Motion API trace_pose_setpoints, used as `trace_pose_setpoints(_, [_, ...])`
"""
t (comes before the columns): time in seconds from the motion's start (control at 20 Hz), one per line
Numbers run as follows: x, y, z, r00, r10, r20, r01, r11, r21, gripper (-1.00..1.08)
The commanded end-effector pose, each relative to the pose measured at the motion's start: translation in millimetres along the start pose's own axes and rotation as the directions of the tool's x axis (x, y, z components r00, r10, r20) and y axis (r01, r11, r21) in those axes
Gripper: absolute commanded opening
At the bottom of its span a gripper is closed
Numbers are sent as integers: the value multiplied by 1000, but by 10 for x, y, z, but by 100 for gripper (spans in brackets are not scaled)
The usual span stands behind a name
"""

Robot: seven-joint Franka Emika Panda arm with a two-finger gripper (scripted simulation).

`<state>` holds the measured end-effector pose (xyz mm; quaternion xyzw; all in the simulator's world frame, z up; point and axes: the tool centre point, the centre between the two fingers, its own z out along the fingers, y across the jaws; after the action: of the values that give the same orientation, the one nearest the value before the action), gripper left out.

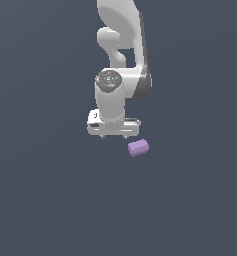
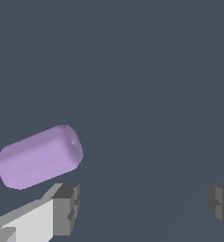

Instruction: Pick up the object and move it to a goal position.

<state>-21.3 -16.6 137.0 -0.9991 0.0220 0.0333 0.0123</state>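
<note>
The object is a small lavender cylinder (image 1: 138,148) lying on its side on the dark grey floor. In the exterior view it lies just below the white gripper (image 1: 114,136), towards the exterior view's right, apart from it. In the wrist view the cylinder (image 2: 39,157) lies outside the gap between the fingers, beside one grey fingertip pad (image 2: 66,208). The gripper (image 2: 144,205) is open and empty, with its jaws wide apart. The other fingertip (image 2: 222,203) shows at the frame edge.
The white Panda arm (image 1: 121,40) rises behind the gripper in the exterior view. The plain dark grey floor (image 1: 50,190) surrounds the cylinder. No goal marker shows in either view.
</note>
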Motion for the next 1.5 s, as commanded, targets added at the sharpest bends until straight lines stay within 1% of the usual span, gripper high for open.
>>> trace_pose_setpoints(0.0, [0, 0, 1, 1000, 1, 0, -1, 1000, 0, 100])
trace_pose_setpoints(0.4, [2, -53, 24, 999, 52, -2, -52, 999, 0, 100])
trace_pose_setpoints(0.65, [5, -121, 54, 993, 117, -5, -117, 993, 0, 100])
trace_pose_setpoints(0.85, [7, -194, 86, 982, 187, -9, -187, 982, 0, 100])
trace_pose_setpoints(1.15, [9, -329, 145, 949, 316, -16, -316, 949, 1, 100])
trace_pose_setpoints(1.45, [6, -467, 205, 897, 442, -23, -442, 897, 4, 100])
